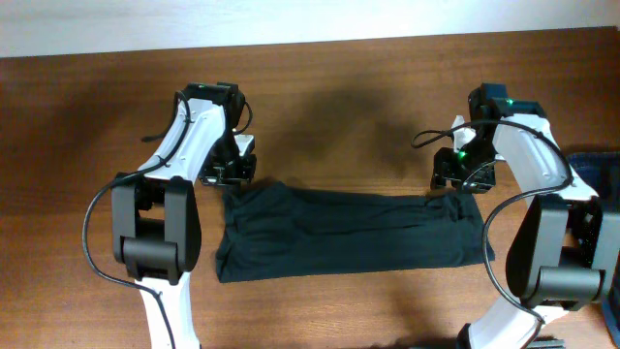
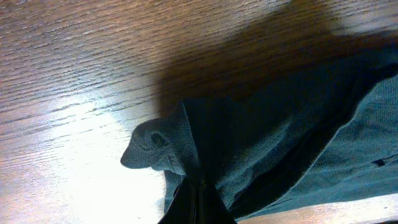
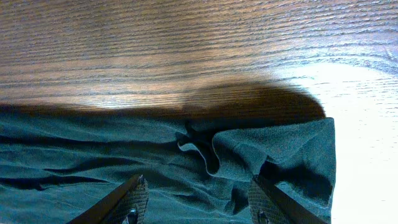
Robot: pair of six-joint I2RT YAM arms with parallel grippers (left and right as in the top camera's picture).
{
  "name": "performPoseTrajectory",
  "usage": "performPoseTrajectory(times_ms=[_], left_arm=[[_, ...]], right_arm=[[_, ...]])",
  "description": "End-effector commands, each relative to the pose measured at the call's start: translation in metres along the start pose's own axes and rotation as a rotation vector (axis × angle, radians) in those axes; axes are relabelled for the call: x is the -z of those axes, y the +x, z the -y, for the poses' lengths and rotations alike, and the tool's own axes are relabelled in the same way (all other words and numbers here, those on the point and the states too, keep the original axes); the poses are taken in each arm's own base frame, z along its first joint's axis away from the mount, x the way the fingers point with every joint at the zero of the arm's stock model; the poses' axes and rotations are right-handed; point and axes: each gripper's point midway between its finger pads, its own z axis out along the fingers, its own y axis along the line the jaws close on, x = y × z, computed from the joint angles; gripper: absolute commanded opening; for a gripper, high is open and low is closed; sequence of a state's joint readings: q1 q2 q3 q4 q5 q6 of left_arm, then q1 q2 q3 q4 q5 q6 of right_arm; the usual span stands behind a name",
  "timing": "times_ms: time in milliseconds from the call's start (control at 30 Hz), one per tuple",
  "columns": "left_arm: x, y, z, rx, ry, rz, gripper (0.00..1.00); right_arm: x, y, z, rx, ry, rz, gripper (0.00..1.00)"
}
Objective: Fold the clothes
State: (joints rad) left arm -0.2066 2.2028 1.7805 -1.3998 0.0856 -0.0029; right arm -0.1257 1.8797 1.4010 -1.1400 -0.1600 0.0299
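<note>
Overhead view: a black short-sleeved T-shirt of soft fabric [image 1: 349, 233] lies folded into a long band across the brown wooden tabletop [image 1: 339, 97], stretched between the two arms. The left hand [image 1: 231, 171] sits at the band's far corner on its own side, and the T-shirt runs away from it toward the other arm. The right hand [image 1: 463, 176] stands over the opposite far corner, with the cloth reaching back from it toward the left arm. From this height neither hand's fingers can be made out clearly.

Left wrist view: the left hand [image 2: 199, 190] is pressed together on a pinch of the T-shirt [image 2: 298, 124]. The cloth rises into a small peaked fold just beyond the fingertips, and a rounded bit of hem pokes out to one side of it. The rest of the fabric drapes off to the other side, casting a dark shadow on the tabletop [image 2: 93, 62] ahead.

Right wrist view: the right hand [image 3: 199, 200] is spread, its two ribbed fingers [image 3: 132, 200] well apart and holding nothing. The T-shirt [image 3: 93, 149] lies flat and wrinkled between and ahead of them, its squared corner just outside one finger. Bare tabletop [image 3: 186, 43] lies beyond the cloth's edge.
</note>
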Motion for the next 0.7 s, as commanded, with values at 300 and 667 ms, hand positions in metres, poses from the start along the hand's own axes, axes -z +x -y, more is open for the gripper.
performPoseTrajectory(times_ms=[300,667], left_arm=[[0.011,-0.033,0.001,-0.037,0.006,0.146,0.48],[0.016,-0.027,0.013,-0.235,0.042,0.137,0.49]], right_arm=[[0.004,0.003,-0.003,-0.002,-0.013,0.009,0.57],[0.004,0.003,-0.003,-0.002,-0.012,0.009,0.57]])
